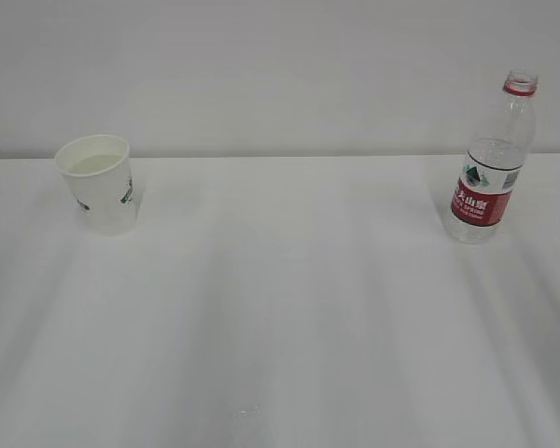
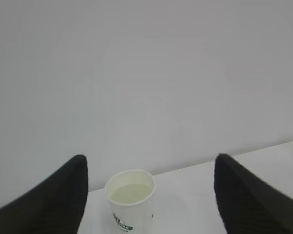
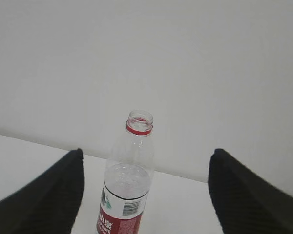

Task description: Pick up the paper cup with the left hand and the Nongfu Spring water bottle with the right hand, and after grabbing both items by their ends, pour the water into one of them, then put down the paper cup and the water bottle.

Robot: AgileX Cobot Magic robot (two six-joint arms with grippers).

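A plain white wall (image 1: 280,75) stood behind a white tabletop (image 1: 289,308), and nothing but two things rested on it in the exterior view. The cup (image 1: 98,184) stood upright at the far left, near the wall, its green logo facing forward and its mouth showing pale yellowish water (image 1: 95,164) inside. The bottle (image 1: 493,163) stood upright at the far right, well apart from the cup, uncapped, with a red neck ring, a red label low on its body and a little clear liquid up to about the top of the label. No arm showed in the exterior view.

In the left wrist view the left pincer (image 2: 149,195) stood wide, its two black fingers (image 2: 63,190) rising at either side of the picture with the cup between them and farther off, touching neither. The water in the cup lay a little below the rim.

In the right wrist view the right pincer (image 3: 146,190) also stood wide, its dark fingers (image 3: 244,190) apart at the lower corners. The bottle stood upright between them, beyond the tips, clear of both, its open mouth facing up.
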